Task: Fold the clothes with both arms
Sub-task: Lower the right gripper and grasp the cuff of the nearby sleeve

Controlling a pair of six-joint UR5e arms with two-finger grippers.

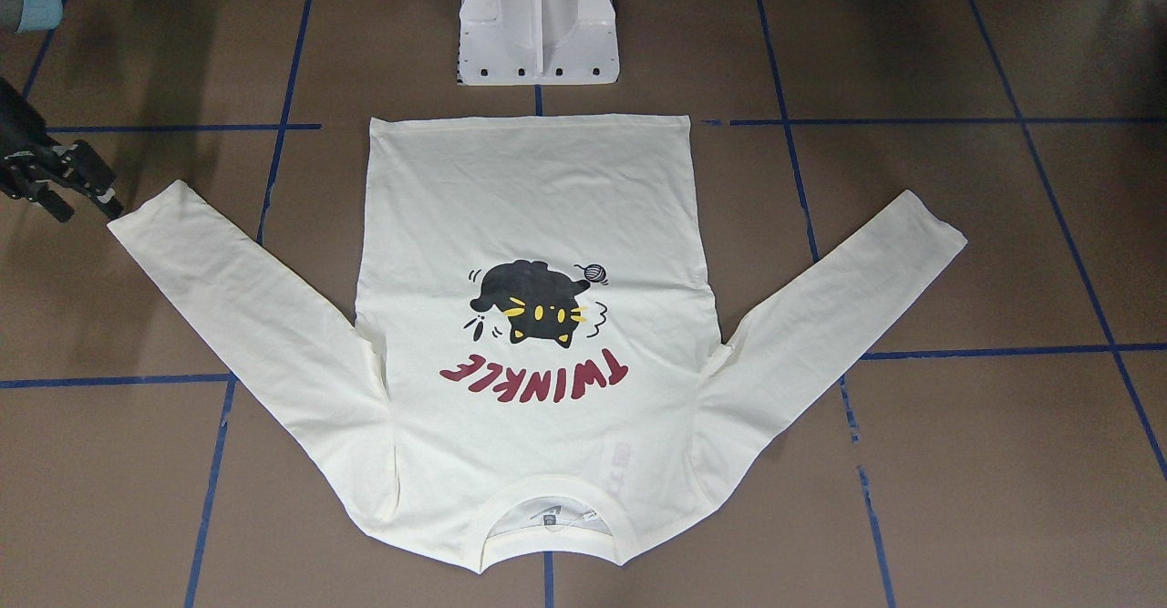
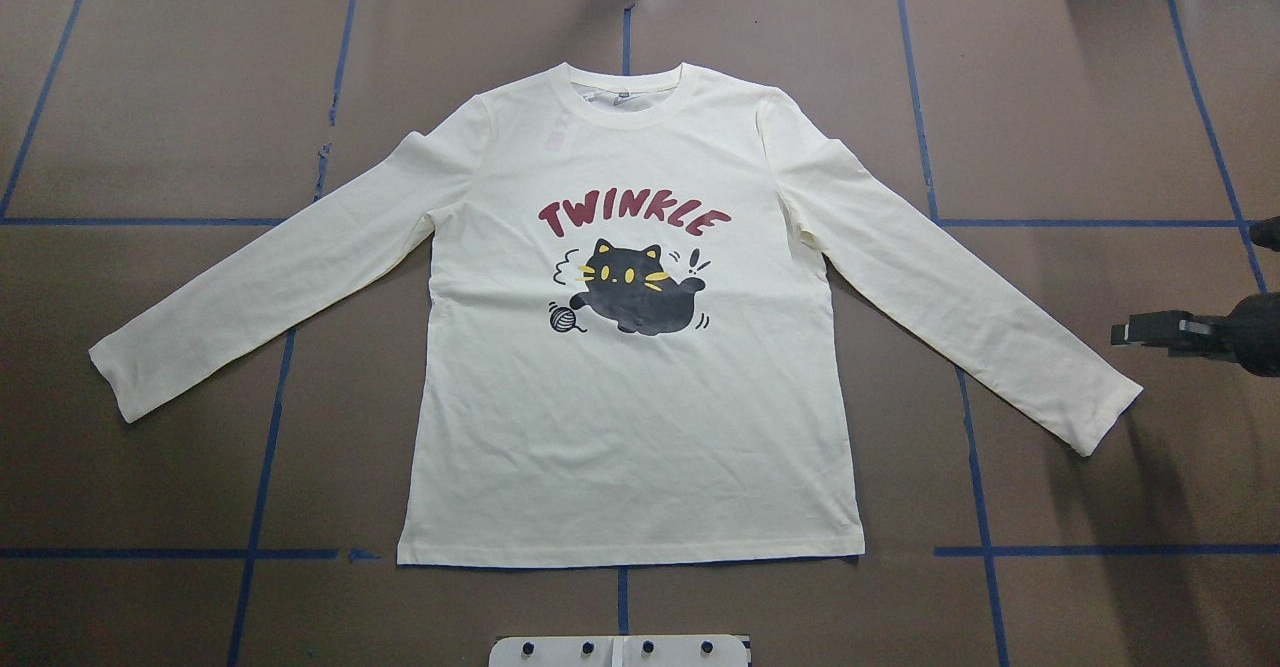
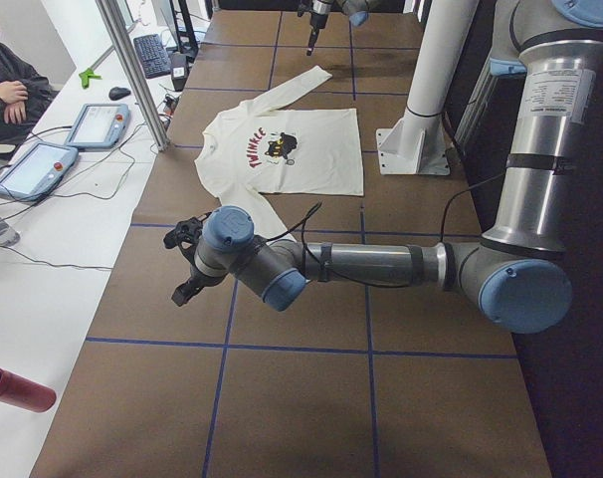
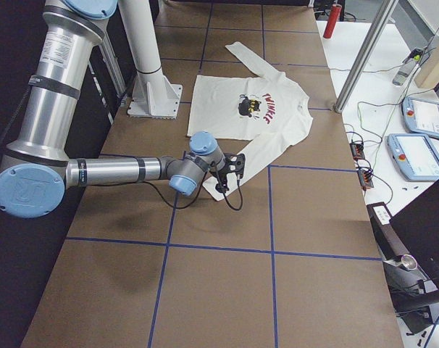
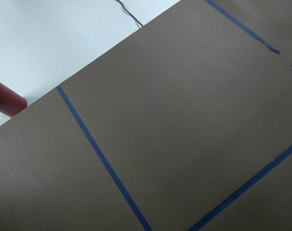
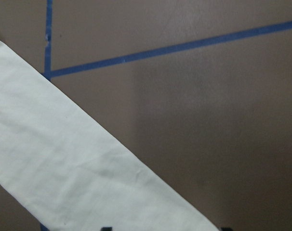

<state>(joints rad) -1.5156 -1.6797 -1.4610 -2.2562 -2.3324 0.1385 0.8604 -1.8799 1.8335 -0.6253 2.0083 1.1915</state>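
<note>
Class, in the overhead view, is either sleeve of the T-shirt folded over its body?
No: the T-shirt lies flat with both sleeves stretched outward on the table.

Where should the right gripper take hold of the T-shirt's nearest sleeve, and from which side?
Pinch the cuff, the free end of the sleeve, coming in from the outer side, where the right gripper hangs close by. The T-shirt lies flat, print up, with that sleeve stretched straight outward, so lifting the cuff would likely carry the whole sleeve over the body.
</note>
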